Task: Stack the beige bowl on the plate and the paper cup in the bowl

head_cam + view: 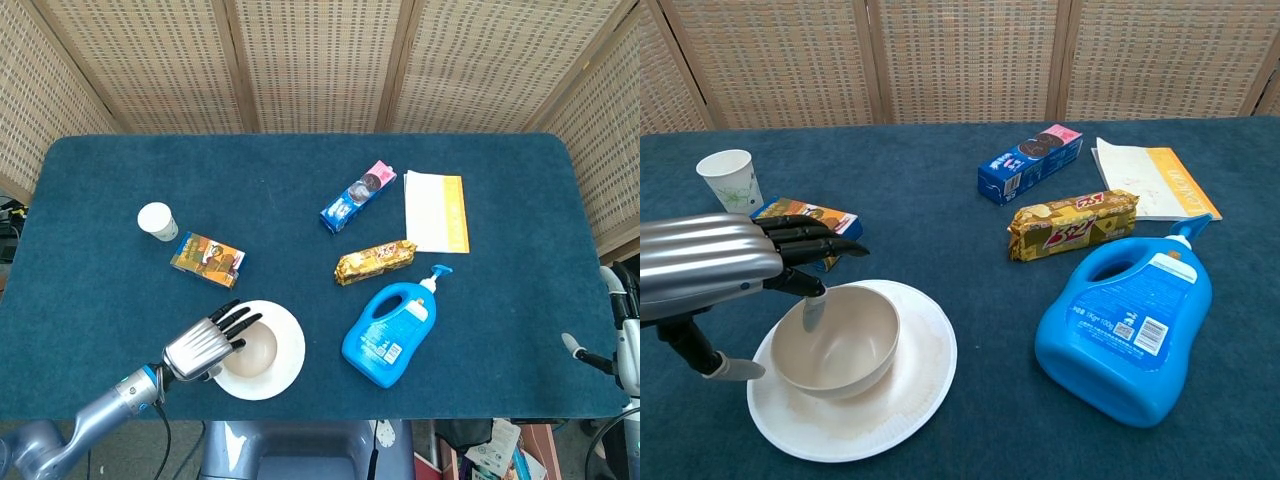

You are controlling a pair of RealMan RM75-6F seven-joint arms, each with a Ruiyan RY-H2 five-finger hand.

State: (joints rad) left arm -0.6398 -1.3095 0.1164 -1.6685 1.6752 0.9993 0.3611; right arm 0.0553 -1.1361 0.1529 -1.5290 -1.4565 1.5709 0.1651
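Note:
The beige bowl (251, 349) (835, 341) sits upright on the white plate (290, 352) (923, 372) near the table's front edge. My left hand (204, 344) (728, 265) hovers over the bowl's left rim. One fingertip hangs just inside the bowl, and the thumb lies out to the left with a gap to the bowl wall. The paper cup (157, 221) (730, 181) stands upright at the back left, apart from the hand. Only a sliver of my right hand (620, 345) shows at the right edge of the head view, off the table.
An orange snack box (208, 259) (810, 218) lies between cup and plate. Right of the plate lies a blue detergent bottle (390, 330) (1127, 325). Behind it are a gold biscuit pack (375, 261), a blue cookie pack (357, 197) and a booklet (436, 211).

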